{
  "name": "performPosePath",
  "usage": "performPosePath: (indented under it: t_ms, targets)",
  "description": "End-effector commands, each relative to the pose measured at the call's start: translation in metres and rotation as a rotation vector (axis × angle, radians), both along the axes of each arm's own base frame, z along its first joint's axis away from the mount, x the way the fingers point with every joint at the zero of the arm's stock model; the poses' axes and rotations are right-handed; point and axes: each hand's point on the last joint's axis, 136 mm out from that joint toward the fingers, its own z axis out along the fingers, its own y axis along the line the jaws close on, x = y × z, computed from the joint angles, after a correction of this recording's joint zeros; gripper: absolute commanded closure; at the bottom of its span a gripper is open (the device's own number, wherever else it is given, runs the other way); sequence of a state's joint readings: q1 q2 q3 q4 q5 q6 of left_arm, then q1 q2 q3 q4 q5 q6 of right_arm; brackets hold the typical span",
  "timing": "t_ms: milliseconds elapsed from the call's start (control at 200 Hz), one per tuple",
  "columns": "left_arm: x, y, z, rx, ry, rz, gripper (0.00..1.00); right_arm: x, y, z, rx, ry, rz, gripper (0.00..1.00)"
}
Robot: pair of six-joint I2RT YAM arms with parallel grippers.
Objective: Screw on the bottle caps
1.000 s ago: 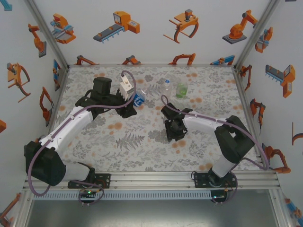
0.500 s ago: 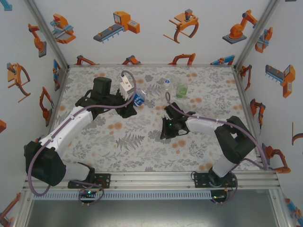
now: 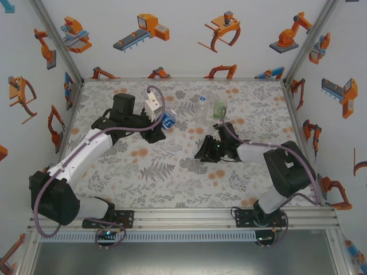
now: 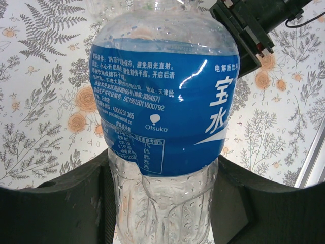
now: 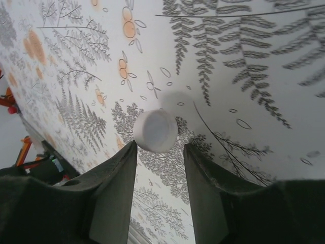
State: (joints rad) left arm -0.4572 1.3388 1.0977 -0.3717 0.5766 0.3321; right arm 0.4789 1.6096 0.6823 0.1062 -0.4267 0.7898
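My left gripper (image 3: 160, 127) is shut on the clear bottle with the blue label (image 3: 168, 120), which it holds tilted above the table. In the left wrist view its fingers (image 4: 231, 203) press both sides of that bottle (image 4: 162, 101). My right gripper (image 3: 202, 152) lies low over the table's centre and points left, jaws open. In the right wrist view a white bottle cap (image 5: 156, 130) lies on the table just past the right gripper (image 5: 160, 147), close against the left fingertip (image 5: 129, 152) and ungripped. The colourless bottle (image 3: 200, 105) and the green bottle (image 3: 220, 109) stand behind the right gripper.
The floral table cover (image 3: 155, 177) reaches a metal rail (image 3: 189, 216) at the near edge. White walls with orange robot pictures (image 3: 143, 28) close in the back and sides. The right arm's black wrist (image 4: 249, 25) shows beyond the held bottle.
My right gripper has turned from pointing down to pointing left, and its wrist has moved back toward the bottles. Its jaws closed briefly and now stand apart. The left arm has not moved.
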Motion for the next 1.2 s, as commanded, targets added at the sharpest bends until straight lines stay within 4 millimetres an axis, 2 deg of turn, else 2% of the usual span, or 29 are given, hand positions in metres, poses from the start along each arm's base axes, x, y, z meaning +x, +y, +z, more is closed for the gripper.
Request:
performPosePath:
  t_ms: [0,85,265,531,896,981,1197]
  targets:
    - [0.001,-0.003,0.011,-0.023,-0.008,-0.016,1.0,-0.031,-0.066,-0.046,-0.357,0.126,-0.069,0.56]
    - [0.002,-0.003,0.012,-0.024,-0.008,-0.016,1.0,-0.025,-0.072,-0.033,-0.407,0.098,-0.067,0.56]
    - [0.002,-0.003,0.011,-0.022,-0.005,-0.015,1.0,-0.015,-0.068,-0.016,-0.422,0.048,-0.034,0.56]
    - [0.001,-0.003,0.012,-0.023,-0.008,-0.016,1.0,-0.006,-0.043,-0.006,-0.372,0.005,0.066,0.58]
    - [0.001,-0.002,0.013,-0.024,-0.011,-0.015,1.0,0.014,-0.013,0.036,-0.347,-0.1,0.085,0.58]
    - [0.0,-0.002,0.015,-0.026,-0.014,-0.015,1.0,0.015,-0.008,0.036,-0.392,-0.093,0.102,0.57]
    - [-0.001,-0.002,0.016,-0.028,-0.016,-0.015,1.0,0.01,0.002,0.015,-0.509,-0.028,0.151,0.57]
